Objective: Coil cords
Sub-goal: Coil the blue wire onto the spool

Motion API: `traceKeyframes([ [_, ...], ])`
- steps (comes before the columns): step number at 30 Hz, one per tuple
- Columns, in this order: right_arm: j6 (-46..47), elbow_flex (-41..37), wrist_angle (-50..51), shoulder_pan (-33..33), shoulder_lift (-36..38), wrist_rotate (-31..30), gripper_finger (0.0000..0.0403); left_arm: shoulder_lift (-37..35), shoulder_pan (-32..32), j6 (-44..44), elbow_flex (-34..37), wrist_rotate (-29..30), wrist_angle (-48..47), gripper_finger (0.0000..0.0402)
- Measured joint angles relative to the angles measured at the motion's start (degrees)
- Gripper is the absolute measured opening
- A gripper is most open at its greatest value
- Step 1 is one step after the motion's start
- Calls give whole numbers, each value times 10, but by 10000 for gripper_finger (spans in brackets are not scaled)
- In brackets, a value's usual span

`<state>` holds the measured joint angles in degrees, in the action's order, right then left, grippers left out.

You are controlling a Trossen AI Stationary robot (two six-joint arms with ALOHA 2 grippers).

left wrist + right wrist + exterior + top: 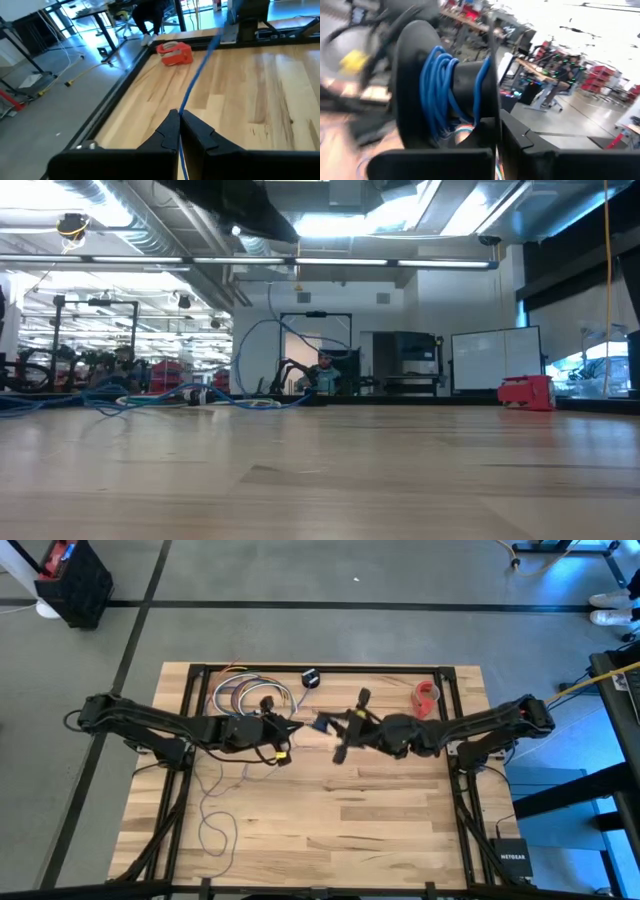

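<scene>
- Thin bluish-lavender cord: slack part lies in loose loops on the light wooden table, lower left of the high view. From there it runs up toward the left gripper.
- Bundle of multicoloured looped wires: upper left of the table, just behind the left gripper.
- Left gripper: left of centre in the high view, pointing right. Its own wrist view shows the fingers pinched together on the cord, which stretches taut away across the table.
- Small black disc: near the table's top edge, centre, apart from both grippers.
- Right gripper: just right of centre, facing the left gripper. It grips a black spool by one flange; blue cord is wound round the core.
- Red tape dispenser: upper right of the table, well clear of the cord.
</scene>
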<state>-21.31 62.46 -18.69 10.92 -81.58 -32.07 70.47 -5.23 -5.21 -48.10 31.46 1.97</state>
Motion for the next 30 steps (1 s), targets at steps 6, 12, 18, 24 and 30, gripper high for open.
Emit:
traceKeyframes([
  [6, 3, 0, 87, 20, -2, -33, 8, -81, 0, 3, 0, 3, -36, 4],
  [12, 20, 0, 129, 5, -23, -48, 8, -133, -13, 17, 0, 3, -54, 3],
  [18, 27, -1, 126, -30, -57, -51, 8, -136, -37, 28, 0, 4, -49, 2],
  [24, 46, -1, 119, -63, -91, -52, 8, -122, -58, 45, -1, 4, -28, 4],
  [30, 46, -2, 95, -73, -110, -49, 8, -53, -59, 17, -1, 3, 81, 2],
])
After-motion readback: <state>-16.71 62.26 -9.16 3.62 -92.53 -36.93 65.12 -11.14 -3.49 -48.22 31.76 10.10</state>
